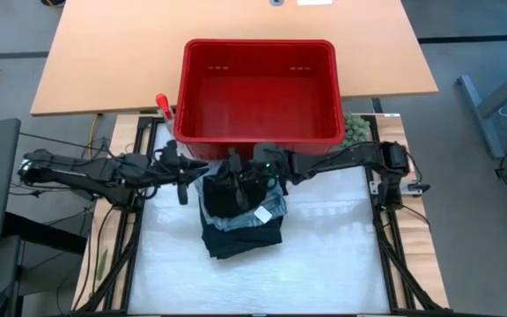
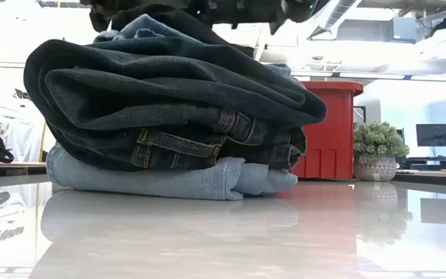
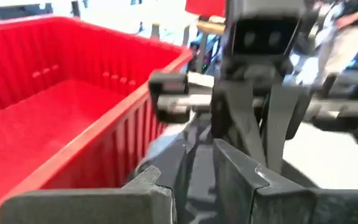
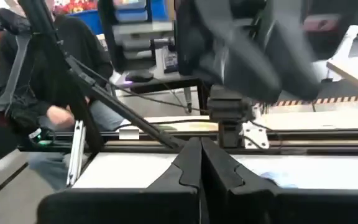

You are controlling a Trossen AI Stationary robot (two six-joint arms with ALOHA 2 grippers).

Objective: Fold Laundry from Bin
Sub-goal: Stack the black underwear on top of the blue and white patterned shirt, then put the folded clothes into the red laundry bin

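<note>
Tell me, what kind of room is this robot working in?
Probably a lab or office workspace: computer monitors stand on desks behind, the arms are mounted on a metal frame, and a potted plant sits beside the red bin.

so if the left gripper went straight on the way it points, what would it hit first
Most likely the right arm's wrist, which fills its wrist view straight ahead, past the fingers. The red bin sits off to one side of that line. Depth is unclear, so this is a guess.
</note>
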